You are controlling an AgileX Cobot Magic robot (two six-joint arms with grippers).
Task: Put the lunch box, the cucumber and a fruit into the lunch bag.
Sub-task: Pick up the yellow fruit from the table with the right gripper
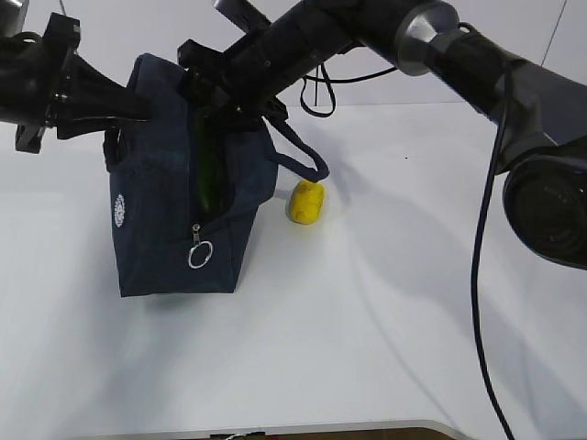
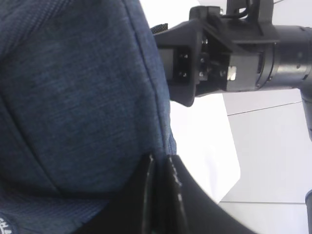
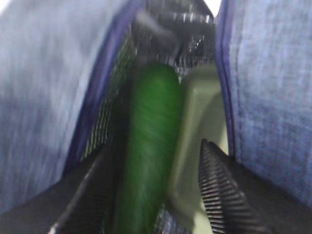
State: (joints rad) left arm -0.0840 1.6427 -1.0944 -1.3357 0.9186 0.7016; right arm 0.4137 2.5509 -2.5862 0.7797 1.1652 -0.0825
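The navy lunch bag (image 1: 165, 229) stands left of centre with its zipper open and the silver ring pull (image 1: 200, 254) hanging low. The dark green cucumber (image 1: 204, 174) shows through the opening. In the right wrist view it (image 3: 151, 161) lies inside beside the sage-green lid of the lunch box (image 3: 200, 122). My right gripper (image 3: 154, 144) is open at the bag's mouth (image 1: 225, 96), with its jaws on either side of the cucumber. My left gripper (image 2: 161, 163) is shut on the bag's upper edge (image 1: 142, 103). The yellow fruit (image 1: 307, 202) lies on the table right of the bag.
One bag handle (image 1: 307, 160) loops out towards the fruit. The white table (image 1: 367, 348) runs to a front edge at the bottom. A black cable (image 1: 481, 275) hangs from the right arm.
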